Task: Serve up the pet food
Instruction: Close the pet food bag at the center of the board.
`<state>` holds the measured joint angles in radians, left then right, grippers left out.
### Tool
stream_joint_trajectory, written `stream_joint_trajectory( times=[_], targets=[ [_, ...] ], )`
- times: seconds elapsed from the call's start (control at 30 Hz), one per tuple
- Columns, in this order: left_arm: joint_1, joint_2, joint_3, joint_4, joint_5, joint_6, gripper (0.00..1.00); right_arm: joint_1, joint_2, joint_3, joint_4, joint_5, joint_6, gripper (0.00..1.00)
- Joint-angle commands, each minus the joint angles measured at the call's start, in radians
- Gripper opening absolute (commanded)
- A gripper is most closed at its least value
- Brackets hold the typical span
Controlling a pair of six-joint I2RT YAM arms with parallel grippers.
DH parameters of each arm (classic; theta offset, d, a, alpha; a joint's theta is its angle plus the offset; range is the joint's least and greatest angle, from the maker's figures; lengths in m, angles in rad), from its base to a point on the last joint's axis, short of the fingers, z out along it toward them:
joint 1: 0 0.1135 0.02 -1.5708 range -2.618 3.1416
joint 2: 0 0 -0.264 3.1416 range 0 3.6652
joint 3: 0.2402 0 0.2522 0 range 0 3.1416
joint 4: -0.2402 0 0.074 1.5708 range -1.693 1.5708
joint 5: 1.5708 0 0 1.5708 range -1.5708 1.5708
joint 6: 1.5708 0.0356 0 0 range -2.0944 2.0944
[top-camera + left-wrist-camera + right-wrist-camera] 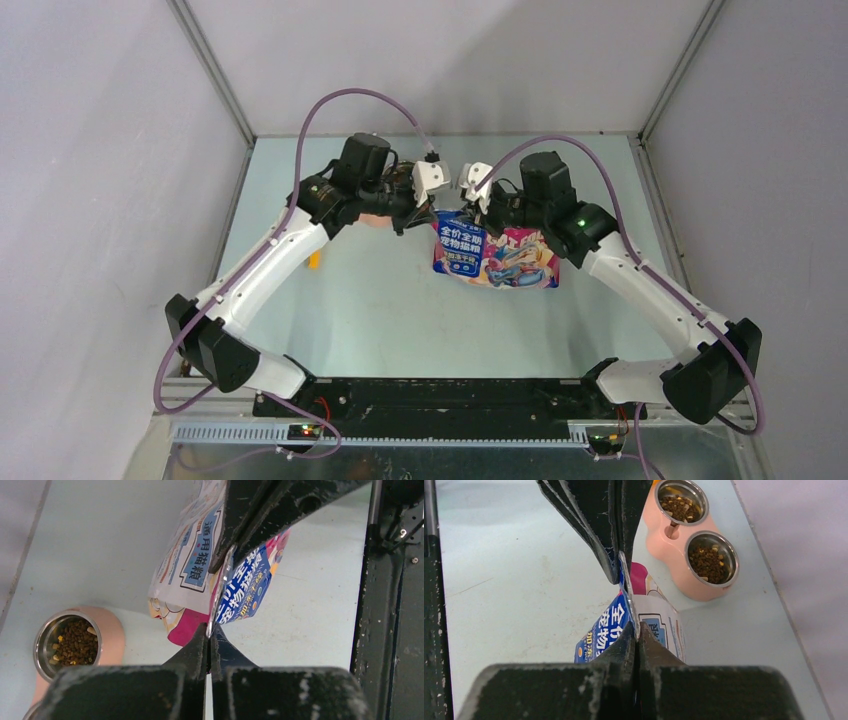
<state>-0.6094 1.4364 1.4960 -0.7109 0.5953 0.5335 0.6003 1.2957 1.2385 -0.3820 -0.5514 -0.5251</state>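
The glossy blue, pink and white cat food bag (497,257) hangs over the middle of the table, held by its flattened top edge. My left gripper (209,630) is shut on that edge, and my right gripper (637,630) is shut on the same edge from the opposite side. In the top view the left gripper (438,208) and right gripper (478,212) face each other closely above the bag. Dark-brown pet food (709,560) lies in both steel bowls of the pink feeder (659,550). The left wrist view shows one bowl of pet food (75,640) below the bag (195,565).
The feeder (375,220) is mostly hidden under my left arm in the top view. A small yellow scoop (314,260) shows beside the left forearm. Grey walls with metal rails (215,75) enclose the table on three sides.
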Motion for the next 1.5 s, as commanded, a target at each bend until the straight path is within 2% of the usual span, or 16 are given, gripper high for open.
stream_joint_trajectory(
  times=[0.0,0.23,0.3,0.33,0.4,0.47,0.6,0.7,0.87,1.07,1.13,1.17,1.23,1.3,1.37,1.47],
  targets=[
    [-0.001,-0.028,-0.007,0.077,-0.043,-0.072,0.00,0.004,-0.023,0.001,0.081,0.147,0.057,0.00],
    [0.000,-0.095,-0.030,0.054,0.068,-0.080,0.00,0.005,-0.020,0.001,0.170,0.336,0.181,0.00],
    [-0.001,-0.110,-0.031,0.056,0.077,-0.084,0.00,0.005,-0.023,0.001,0.164,0.294,0.189,0.08],
    [-0.001,-0.115,-0.031,0.055,0.083,-0.085,0.00,0.005,-0.024,0.002,0.159,0.246,0.186,0.19],
    [-0.001,-0.115,-0.028,0.056,0.088,-0.090,0.00,0.005,-0.029,0.001,0.142,0.173,0.189,0.30],
    [-0.001,-0.112,-0.023,0.059,0.098,-0.100,0.00,0.005,-0.027,0.001,0.128,0.113,0.195,0.37],
    [-0.003,-0.097,-0.013,0.063,0.107,-0.112,0.00,0.006,-0.007,0.001,0.109,0.041,0.209,0.41],
    [-0.002,-0.090,-0.010,0.063,0.113,-0.116,0.00,0.006,-0.003,-0.021,0.136,0.036,0.224,0.39],
    [-0.002,-0.082,-0.008,0.065,0.118,-0.120,0.00,0.008,-0.015,-0.049,0.167,0.025,0.214,0.18],
    [-0.006,-0.064,0.015,0.056,0.138,-0.127,0.01,0.017,-0.019,-0.049,0.107,-0.005,0.154,0.32],
    [-0.012,-0.061,0.019,0.049,0.154,-0.122,0.16,0.020,-0.018,-0.050,0.099,0.004,0.144,0.34],
    [-0.015,-0.060,0.019,0.044,0.163,-0.119,0.28,0.020,-0.018,-0.049,0.097,0.011,0.140,0.32],
    [-0.027,-0.058,0.015,0.034,0.168,-0.104,0.41,0.020,-0.017,-0.048,0.095,0.023,0.138,0.21],
    [-0.042,-0.052,0.009,0.031,0.164,-0.094,0.48,0.020,-0.019,-0.049,0.095,0.029,0.137,0.08],
    [-0.061,-0.043,0.006,0.029,0.158,-0.086,0.50,0.020,-0.020,-0.049,0.098,0.038,0.140,0.00],
    [-0.082,-0.018,0.011,0.023,0.126,-0.070,0.51,0.019,-0.022,-0.049,0.107,0.060,0.151,0.00]
  ],
)
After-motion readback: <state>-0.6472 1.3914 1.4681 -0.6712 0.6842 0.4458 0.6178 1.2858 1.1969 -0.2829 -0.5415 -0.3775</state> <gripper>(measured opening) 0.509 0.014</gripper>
